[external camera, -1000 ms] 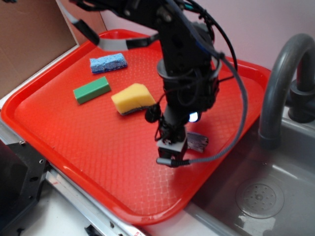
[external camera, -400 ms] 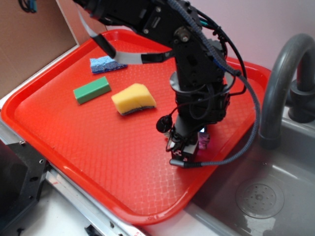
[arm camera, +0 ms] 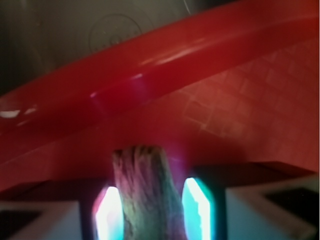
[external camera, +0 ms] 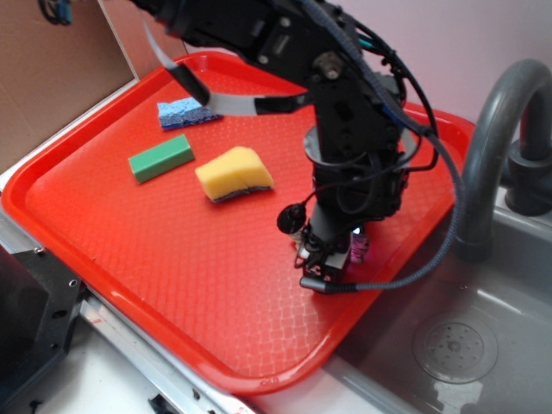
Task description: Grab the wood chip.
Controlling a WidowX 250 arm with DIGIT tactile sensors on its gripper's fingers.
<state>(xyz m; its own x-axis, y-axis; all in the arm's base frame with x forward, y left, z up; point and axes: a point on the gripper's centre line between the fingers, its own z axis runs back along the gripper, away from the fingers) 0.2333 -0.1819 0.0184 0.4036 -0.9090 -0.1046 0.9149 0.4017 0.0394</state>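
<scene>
Gripper [arm camera: 150, 210] is down on the red tray [external camera: 103, 216], fingers closed on the wood chip [arm camera: 145, 190] — next, lift.

Rough, streaked wood chip [arm camera: 145, 192]; glossy red plastic tray [external camera: 172, 259] with a fine waffle-textured floor.

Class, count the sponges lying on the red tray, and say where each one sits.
2. The blue sponge lies near the tray's far rim, partly hidden behind a grey strap. The yellow sponge sits mid-tray, beside the green block. The arm may hide others.
</scene>
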